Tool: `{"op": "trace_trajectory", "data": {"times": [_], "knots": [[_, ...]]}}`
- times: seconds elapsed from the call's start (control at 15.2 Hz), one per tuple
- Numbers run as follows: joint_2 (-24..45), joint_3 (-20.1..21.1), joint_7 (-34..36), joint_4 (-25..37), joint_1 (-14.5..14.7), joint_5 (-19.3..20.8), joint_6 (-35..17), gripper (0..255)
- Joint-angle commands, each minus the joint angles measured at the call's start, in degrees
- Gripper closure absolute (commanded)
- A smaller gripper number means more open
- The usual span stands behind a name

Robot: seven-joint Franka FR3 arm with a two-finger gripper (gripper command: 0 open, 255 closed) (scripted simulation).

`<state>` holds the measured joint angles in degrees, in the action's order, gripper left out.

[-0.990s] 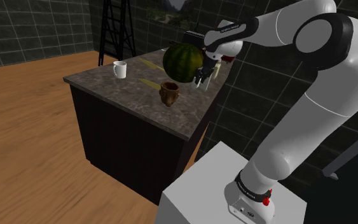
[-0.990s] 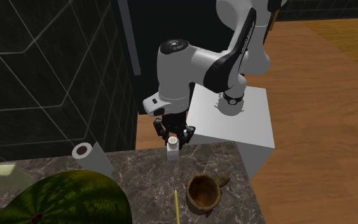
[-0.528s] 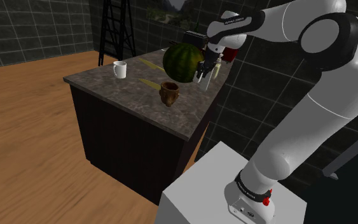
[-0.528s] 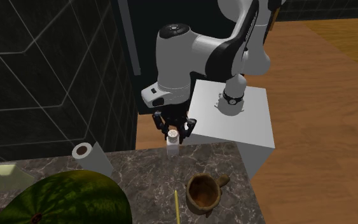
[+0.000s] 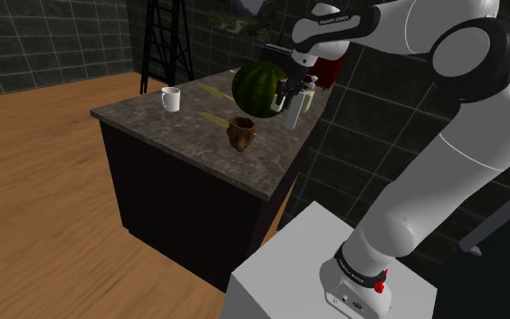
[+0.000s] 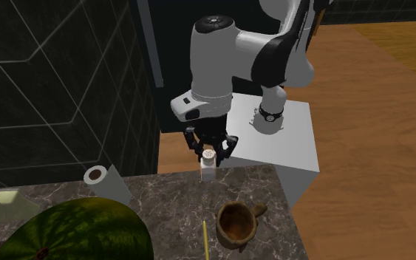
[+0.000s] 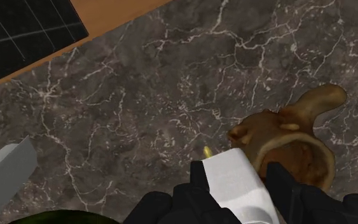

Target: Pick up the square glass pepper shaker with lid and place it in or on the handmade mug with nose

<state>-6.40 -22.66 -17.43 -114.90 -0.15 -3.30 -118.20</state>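
Shaker carried above the table, short of the mug.

**State.** The black jaws are clamped on the pepper shaker [image 7: 237,182], one finger [image 7: 200,180] on each side of its pale, square body. The shaker [image 6: 208,168] hangs clear of the marbled table [image 6: 171,198], near the end closest to the robot's stand. The brown mug [image 6: 236,223] stands upright on the table, off to one side of the shaker rather than under it.

**Risks.**
- The mug's mouth looks at least twice as wide as the shaker. If the shaker is let go off-centre, it would likely strike the rim and tip onto the table, or knock the mug over.
- The hold appears to be high on the body, near the lid. A quick sideways move could swing the shaker or let it slip.
- The watermelon [image 5: 260,88] sits close beside the hand, so a wide sweep could brush it.

**Views.**
- The wrist view looks down on the mug [image 7: 293,154] and shows its handle, its lumpy rim and how far it lies from the shaker. It gives little sense of height.
- The shoulder view shows the shaker [image 5: 300,97] off the table [image 5: 167,136], the mug [image 5: 241,133] standing alone, and a white cup [image 5: 171,99] farther along.
- The second exterior view shows the shaker's lid between the fingers and a thin yellow stick [image 6: 205,240] lying beside the mug.
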Motion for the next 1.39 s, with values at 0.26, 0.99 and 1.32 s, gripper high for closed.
{"op": "trace_trajectory", "data": {"times": [0.26, 0.99, 1.32], "knots": [[1.42, 4.44, 8.15, 1.66, 3.46, 0.47, -0.16, 255], [4.44, 7.02, 12.61, -0.38, 5.71, 0.10, -5.34, 255], [5.53, 6.97, 12.10, -3.07, 5.70, -0.44, -9.06, 255]]}}
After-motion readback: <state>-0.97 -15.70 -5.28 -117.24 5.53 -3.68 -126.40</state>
